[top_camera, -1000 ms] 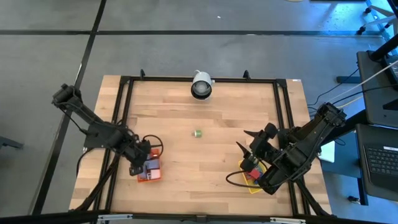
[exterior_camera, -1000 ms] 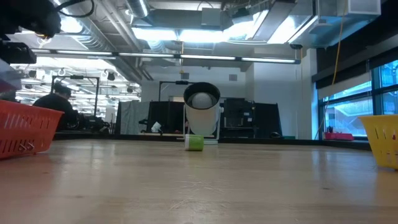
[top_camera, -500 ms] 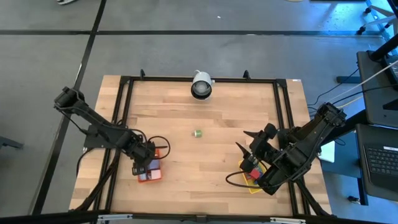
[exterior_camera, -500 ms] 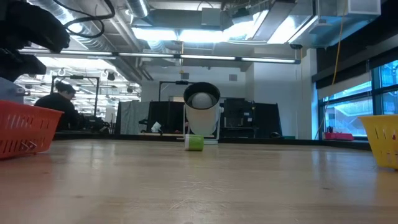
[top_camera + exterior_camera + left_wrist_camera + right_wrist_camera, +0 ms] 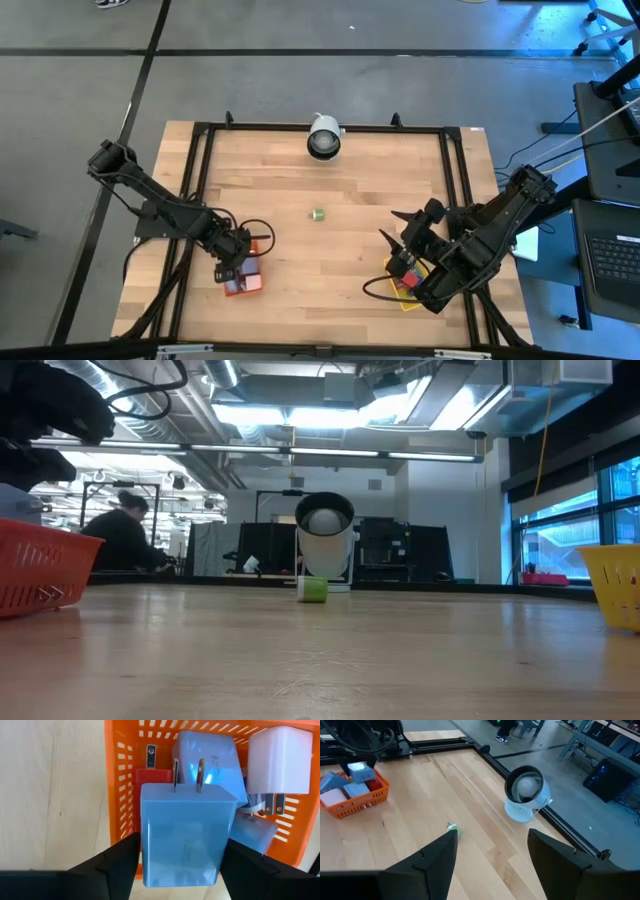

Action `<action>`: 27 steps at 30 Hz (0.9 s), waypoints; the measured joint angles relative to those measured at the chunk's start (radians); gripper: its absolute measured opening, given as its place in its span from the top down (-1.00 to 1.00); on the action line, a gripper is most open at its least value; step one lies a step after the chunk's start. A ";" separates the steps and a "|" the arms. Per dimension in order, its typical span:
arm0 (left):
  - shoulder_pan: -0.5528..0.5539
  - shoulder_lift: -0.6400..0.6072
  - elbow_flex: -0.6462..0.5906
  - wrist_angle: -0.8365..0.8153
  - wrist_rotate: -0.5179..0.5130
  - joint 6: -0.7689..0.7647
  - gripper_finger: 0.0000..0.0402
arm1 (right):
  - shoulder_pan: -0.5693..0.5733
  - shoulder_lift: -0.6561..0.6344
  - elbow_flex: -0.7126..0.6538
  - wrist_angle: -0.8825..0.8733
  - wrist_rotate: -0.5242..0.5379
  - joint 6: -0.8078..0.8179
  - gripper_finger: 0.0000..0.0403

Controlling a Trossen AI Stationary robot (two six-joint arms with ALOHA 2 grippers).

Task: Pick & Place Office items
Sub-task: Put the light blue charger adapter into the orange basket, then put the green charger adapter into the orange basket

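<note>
- Wooden table [image 5: 350, 180] with a black frame, an orange tray [image 5: 117, 780] on the left side and a yellow tray [image 5: 615, 585] on the right side.
- Right over the orange tray hangs the left gripper [image 5: 182, 870].
- A blue block [image 5: 185, 835] with two metal pins sits between its two fingers. The pins point away from the wrist.
- The fingers stand close on both sides of the block. I cannot tell if they press on it or are just free of it.
- Under it, more blocks lie in the tray: a red one [image 5: 152, 775], a pale one [image 5: 280, 762] and more blue.
- One small green piece [image 5: 318, 214] lies alone in the middle of the table, between both arms.
- By the yellow tray waits the right gripper [image 5: 492, 837]. Its fingers are wide apart and hold nothing. It points toward the green piece, so I think it could reach it easily.
</note>
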 joint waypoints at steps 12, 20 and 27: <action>0.000 0.000 0.011 -0.009 0.004 -0.025 -0.22 | 0.000 0.000 0.000 0.007 -0.001 -0.016 -0.20; 0.000 -0.033 0.094 -0.117 -0.081 -0.024 -0.23 | 0.000 0.000 0.000 0.008 -0.001 -0.016 -0.20; 0.000 -0.070 0.114 -0.140 -0.169 -0.013 -0.23 | 0.000 -0.001 0.000 0.013 0.000 -0.017 -0.20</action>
